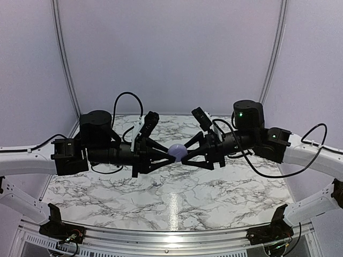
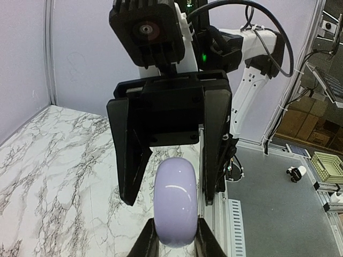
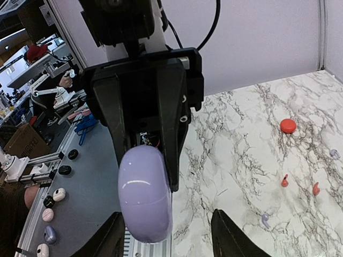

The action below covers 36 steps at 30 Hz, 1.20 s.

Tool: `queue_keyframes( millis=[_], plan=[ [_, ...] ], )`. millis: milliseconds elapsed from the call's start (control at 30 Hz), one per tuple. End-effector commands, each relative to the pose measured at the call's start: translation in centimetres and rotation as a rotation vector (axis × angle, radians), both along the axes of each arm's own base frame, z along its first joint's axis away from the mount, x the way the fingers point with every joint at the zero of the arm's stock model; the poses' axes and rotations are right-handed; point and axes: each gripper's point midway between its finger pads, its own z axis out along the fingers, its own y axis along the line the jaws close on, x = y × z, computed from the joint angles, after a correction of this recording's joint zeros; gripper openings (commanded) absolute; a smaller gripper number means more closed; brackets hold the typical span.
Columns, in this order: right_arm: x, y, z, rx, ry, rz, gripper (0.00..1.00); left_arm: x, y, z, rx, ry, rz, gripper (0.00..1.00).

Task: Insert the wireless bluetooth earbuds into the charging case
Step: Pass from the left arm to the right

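Note:
A closed lilac charging case point(image 1: 177, 152) hangs in mid-air above the middle of the marble table point(image 1: 171, 198). My left gripper point(image 2: 176, 235) is shut on the lilac case point(image 2: 174, 201), which stands on edge between its fingers. My right gripper point(image 3: 167, 222) faces it from the other side, open; the lilac case point(image 3: 144, 195) sits near one of its fingers with a wide gap to the other. Two tiny red earbuds point(image 3: 284, 181) point(image 3: 316, 188) lie on the marble in the right wrist view, near a round red case point(image 3: 288, 126).
Two small lilac earbuds point(image 3: 265, 219) point(image 3: 334, 154) also lie on the marble. The table's metal front rail point(image 1: 171, 238) runs along the near edge. White tent walls close in the back and sides. Both arms meet over the table's centre.

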Motion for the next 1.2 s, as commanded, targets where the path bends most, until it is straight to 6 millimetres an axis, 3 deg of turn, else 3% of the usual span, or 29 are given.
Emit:
queue_keyframes(
  millis=[0, 567, 733, 1167],
  plan=[
    [-0.2, 0.3, 1.3, 0.006, -0.030, 0.017, 0.54, 0.1, -0.5, 0.7, 0.010, -0.007, -0.022, 0.13],
    [-0.3, 0.3, 0.9, -0.023, -0.044, 0.024, 0.32, 0.4, -1.1, 0.3, 0.018, 0.011, -0.034, 0.10],
    [-0.4, 0.3, 0.7, -0.025, -0.035, 0.028, 0.42, 0.5, -0.9, 0.5, 0.009, 0.014, -0.034, 0.10],
    [-0.4, 0.4, 0.9, 0.000, -0.018, 0.026, 0.38, 0.5, -0.3, 1.3, -0.024, 0.014, -0.028, 0.10]
  ],
)
